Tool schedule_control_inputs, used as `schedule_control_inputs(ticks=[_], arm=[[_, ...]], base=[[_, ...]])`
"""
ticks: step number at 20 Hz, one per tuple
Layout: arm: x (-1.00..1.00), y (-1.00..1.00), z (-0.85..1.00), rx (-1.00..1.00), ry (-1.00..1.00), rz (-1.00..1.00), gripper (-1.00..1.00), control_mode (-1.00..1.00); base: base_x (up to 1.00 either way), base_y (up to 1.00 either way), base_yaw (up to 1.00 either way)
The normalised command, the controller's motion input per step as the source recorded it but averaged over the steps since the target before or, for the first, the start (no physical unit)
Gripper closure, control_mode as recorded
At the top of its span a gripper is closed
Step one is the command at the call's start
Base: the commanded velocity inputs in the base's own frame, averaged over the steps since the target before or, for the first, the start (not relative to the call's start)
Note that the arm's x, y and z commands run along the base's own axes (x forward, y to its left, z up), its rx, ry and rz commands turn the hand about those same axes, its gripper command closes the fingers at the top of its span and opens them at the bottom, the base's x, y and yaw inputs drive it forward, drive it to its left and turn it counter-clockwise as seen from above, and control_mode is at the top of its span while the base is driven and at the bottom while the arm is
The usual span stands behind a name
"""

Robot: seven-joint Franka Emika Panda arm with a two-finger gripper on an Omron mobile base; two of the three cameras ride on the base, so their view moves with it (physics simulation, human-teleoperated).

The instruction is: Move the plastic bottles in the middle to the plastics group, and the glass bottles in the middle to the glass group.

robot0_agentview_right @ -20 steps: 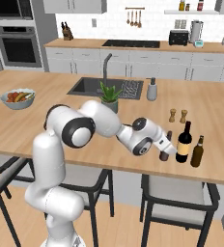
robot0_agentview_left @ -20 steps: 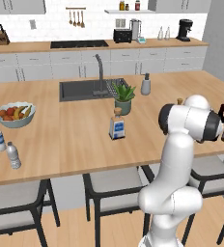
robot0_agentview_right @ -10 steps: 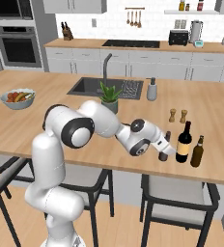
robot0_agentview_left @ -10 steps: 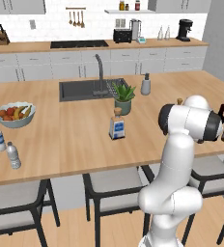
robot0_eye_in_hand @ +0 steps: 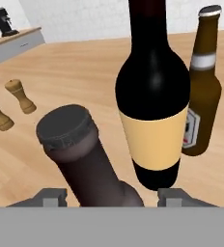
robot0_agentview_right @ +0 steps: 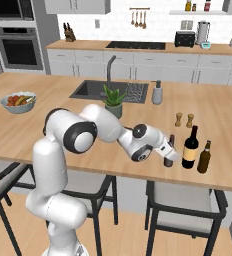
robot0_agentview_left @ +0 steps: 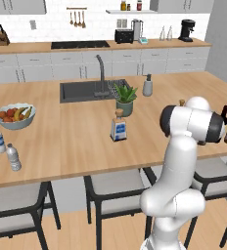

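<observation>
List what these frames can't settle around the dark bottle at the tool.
- Small dark bottle: base hidden behind the gripper's grey body, hand view.
- Tool: contact with the bottle too small to judge, right base view.
- Wine bottle: mostly behind the arm, left base view.

The long wooden island counter (robot0_agentview_left: 76, 141) carries a fruit bowl (robot0_agentview_left: 14, 115), three plastic water bottles (robot0_agentview_left: 12, 157), a potted plant (robot0_agentview_left: 124, 97) and dark glass bottles (robot0_agentview_right: 190, 147).

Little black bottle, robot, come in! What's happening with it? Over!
Gripper open, one fingertip each side of the little black bottle. Bottle standing on the counter beside the wine bottle and brown bottle. Nothing in the way.
</observation>
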Motion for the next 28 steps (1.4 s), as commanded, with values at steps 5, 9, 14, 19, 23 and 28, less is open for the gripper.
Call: schedule_control_inputs(ticks=[5, 9, 14, 19, 23, 28], arm=[[-0.01, 0.0, 0.0, 0.0, -0.11, 0.0, -1.0, -1.0], [-0.13, 0.04, 0.03, 0.0, -0.07, 0.0, -1.0, -1.0], [-0.27, 0.09, 0.05, 0.0, 0.0, 0.0, -1.0, -1.0], [-0.35, 0.08, 0.25, 0.0, 0.0, 0.0, -1.0, -1.0], [-0.15, 0.38, 0.46, 0.0, 0.07, 0.02, -1.0, -1.0], [-0.12, 0.63, 0.45, 0.0, 0.24, 0.17, -1.0, -1.0]], base=[[0.0, 0.0, 0.0], [0.0, 0.0, 0.0], [0.0, 0.0, 0.0], [0.0, 0.0, 0.0], [0.0, 0.0, 0.0], [0.0, 0.0, 0.0]])
